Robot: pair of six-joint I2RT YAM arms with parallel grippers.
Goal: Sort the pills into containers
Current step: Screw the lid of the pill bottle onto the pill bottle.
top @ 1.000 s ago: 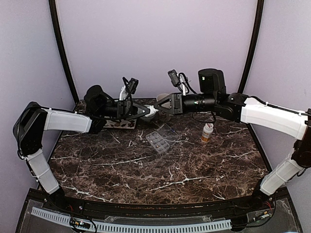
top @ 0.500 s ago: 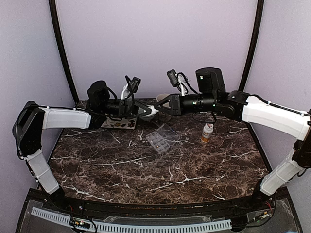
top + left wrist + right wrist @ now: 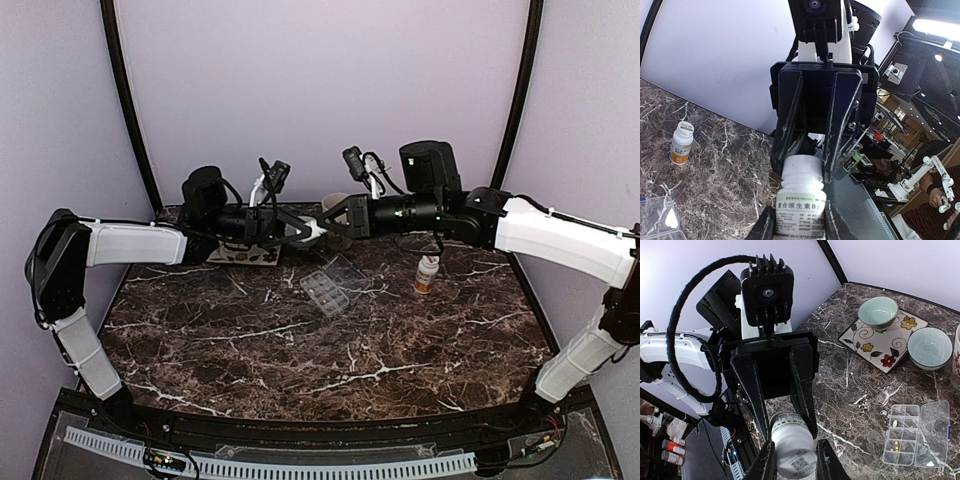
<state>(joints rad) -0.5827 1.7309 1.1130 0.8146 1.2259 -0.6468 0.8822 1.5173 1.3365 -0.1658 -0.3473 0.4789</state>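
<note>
Both arms hold one white bottle above the bench.
Left hand clamps its labelled body, right hand its cap end; the open organiser box lies below.

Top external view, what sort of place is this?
Probably a robotics lab booth: the left arm and right arm bolted at a marble-patterned table, a plain lilac backdrop, and in the left wrist view a lit workshop with another white arm.

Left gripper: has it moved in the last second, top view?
Yes, slightly. The left gripper, shut on the white bottle, shifted right and a little up the picture, uncovering more of the flowered plate beneath it.
</note>
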